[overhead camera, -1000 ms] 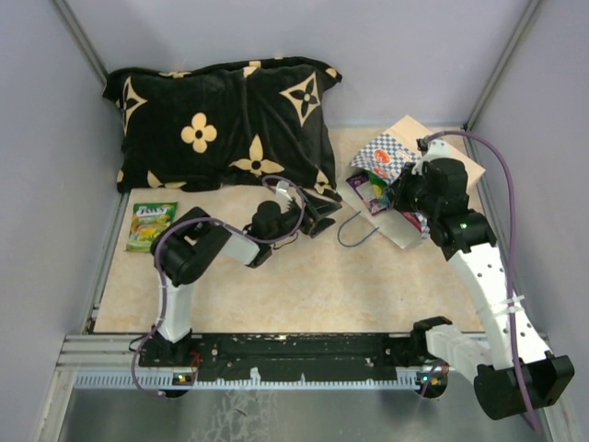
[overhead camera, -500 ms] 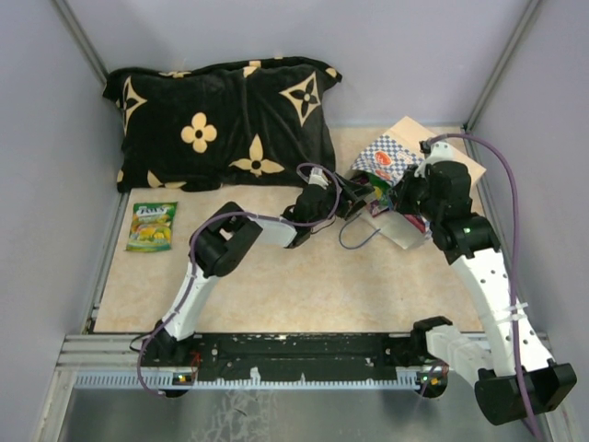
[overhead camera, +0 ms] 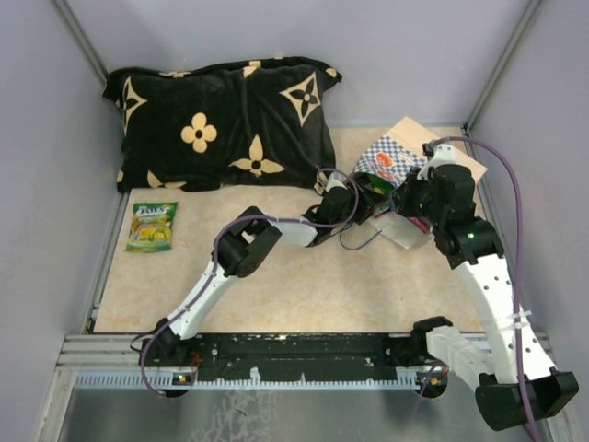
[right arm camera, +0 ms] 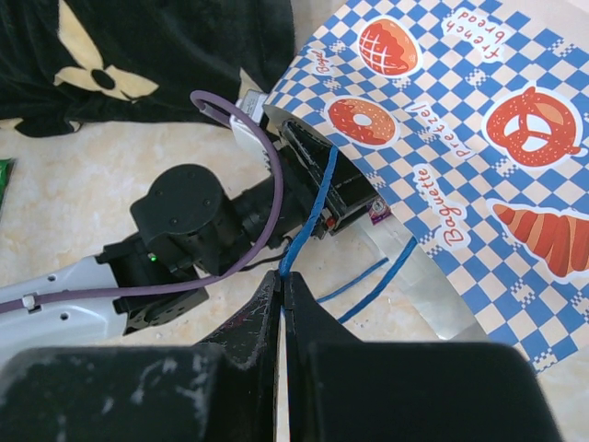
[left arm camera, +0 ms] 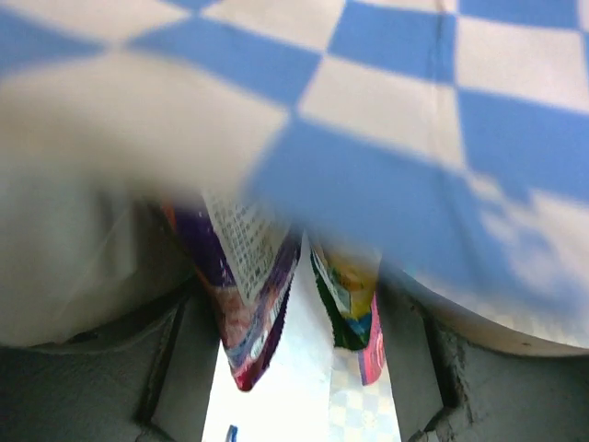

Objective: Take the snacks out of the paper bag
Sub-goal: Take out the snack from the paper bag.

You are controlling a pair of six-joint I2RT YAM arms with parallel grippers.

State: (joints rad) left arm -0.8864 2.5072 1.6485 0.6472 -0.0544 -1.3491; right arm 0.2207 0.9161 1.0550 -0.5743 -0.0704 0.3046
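Place: a robot lab test cell.
Walls: plain grey panels (overhead camera: 368, 46) box in the table on three sides.
Mounting: left arm (overhead camera: 207, 285) and right arm (overhead camera: 492, 276) are bolted to a metal rail (overhead camera: 276, 350).
Surface: a bare beige tabletop (overhead camera: 304, 295).

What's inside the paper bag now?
A purple packet and a green-yellow packet show inside the paper bag. Anything deeper is covered by the bag's checkered wall.

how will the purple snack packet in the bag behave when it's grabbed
Probably floppy: the purple packet looks thin and flat. Its glossy film is likely slippery in a pinch. Probably light for its size, with little bulge showing.
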